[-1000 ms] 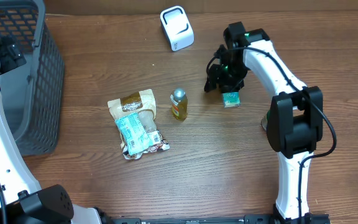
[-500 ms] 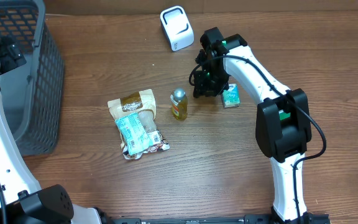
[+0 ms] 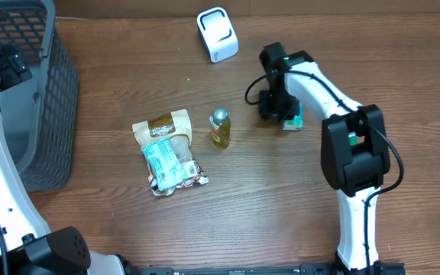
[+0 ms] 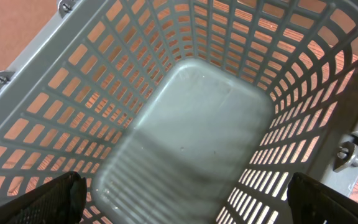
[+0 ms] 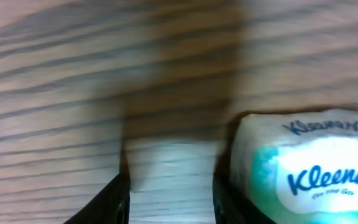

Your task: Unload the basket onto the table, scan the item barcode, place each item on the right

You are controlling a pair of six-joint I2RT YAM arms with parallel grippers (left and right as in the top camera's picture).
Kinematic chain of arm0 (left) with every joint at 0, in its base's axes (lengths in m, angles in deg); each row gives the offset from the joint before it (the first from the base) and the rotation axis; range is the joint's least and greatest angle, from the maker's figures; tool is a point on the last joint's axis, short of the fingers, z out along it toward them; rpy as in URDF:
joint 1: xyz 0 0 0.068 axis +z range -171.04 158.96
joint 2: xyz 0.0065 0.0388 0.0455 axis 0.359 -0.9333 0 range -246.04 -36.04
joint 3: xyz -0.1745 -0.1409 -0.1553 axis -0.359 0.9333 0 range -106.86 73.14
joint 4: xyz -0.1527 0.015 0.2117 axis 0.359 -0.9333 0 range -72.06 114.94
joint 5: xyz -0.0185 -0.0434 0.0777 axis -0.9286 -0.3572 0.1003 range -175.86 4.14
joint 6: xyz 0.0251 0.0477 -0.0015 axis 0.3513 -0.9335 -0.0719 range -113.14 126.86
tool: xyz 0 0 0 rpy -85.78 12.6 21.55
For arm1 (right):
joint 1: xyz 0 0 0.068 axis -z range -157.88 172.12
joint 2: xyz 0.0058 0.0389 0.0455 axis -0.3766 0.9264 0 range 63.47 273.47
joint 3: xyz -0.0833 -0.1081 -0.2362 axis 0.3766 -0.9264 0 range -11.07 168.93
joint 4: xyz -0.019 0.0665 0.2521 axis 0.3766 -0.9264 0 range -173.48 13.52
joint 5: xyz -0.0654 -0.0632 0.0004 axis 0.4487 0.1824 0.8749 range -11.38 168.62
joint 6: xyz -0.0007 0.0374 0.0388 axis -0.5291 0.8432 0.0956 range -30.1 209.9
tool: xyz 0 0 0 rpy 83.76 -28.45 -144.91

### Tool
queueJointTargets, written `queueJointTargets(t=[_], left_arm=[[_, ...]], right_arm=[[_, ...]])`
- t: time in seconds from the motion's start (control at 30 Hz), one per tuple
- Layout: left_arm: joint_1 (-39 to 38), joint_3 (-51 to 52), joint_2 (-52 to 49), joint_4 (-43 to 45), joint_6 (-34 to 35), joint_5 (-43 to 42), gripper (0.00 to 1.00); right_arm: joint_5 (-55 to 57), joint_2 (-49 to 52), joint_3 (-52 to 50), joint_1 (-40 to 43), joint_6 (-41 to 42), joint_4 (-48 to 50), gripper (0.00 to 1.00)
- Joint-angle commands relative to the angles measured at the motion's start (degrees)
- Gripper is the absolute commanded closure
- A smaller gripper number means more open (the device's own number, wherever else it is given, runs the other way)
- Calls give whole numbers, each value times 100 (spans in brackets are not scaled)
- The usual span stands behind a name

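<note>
A small Kleenex tissue pack point(image 3: 293, 121) lies on the wooden table, teal and white point(image 5: 309, 171). My right gripper point(image 3: 272, 105) is low over the table just left of it. Its jaws stand apart with only bare wood between them point(image 5: 169, 199), and the pack lies against the outside of the right finger point(image 5: 225, 199). The white barcode scanner point(image 3: 217, 34) stands at the back of the table. My left gripper point(image 4: 185, 199) hangs wide open over the inside of the grey basket point(image 4: 191, 130), holding nothing.
A small bottle with a silver cap point(image 3: 219, 127) stands in the middle of the table. A snack bag point(image 3: 166, 151) lies to its left. The grey basket point(image 3: 48, 92) takes up the far left corner.
My right gripper swung left toward the bottle, then came back right and down beside the tissue pack, which has shifted slightly right. The left arm has not moved.
</note>
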Motion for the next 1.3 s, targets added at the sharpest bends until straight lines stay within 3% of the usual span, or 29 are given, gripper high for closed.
queueJointTargets(t=[0.0, 0.13, 0.47, 0.8, 1.1, 1.2, 1.27], left_arm=[[-11, -81, 2, 2, -109, -44, 0], [-11, -81, 2, 2, -107, -44, 0], [-13, -81, 2, 2, -107, -44, 1], [-13, -81, 2, 2, -109, -46, 1], [-13, -81, 2, 2, -107, -46, 1], [-11, -81, 2, 2, -109, -44, 0], [-11, -81, 2, 2, -107, -44, 0]], right_arm=[[-4, -11, 33, 306, 608, -160, 60], [-520, -74, 341, 376, 511, -382, 57], [-533, -837, 1556, 11, 76, -1637, 45], [-520, -1670, 1609, -833, -76, -1867, 35], [-170, -1773, 1606, -1471, -68, -1985, 28], [173, -1770, 1606, -1585, -72, -1851, 19], [186, -1766, 1604, -1602, -74, -1777, 2]])
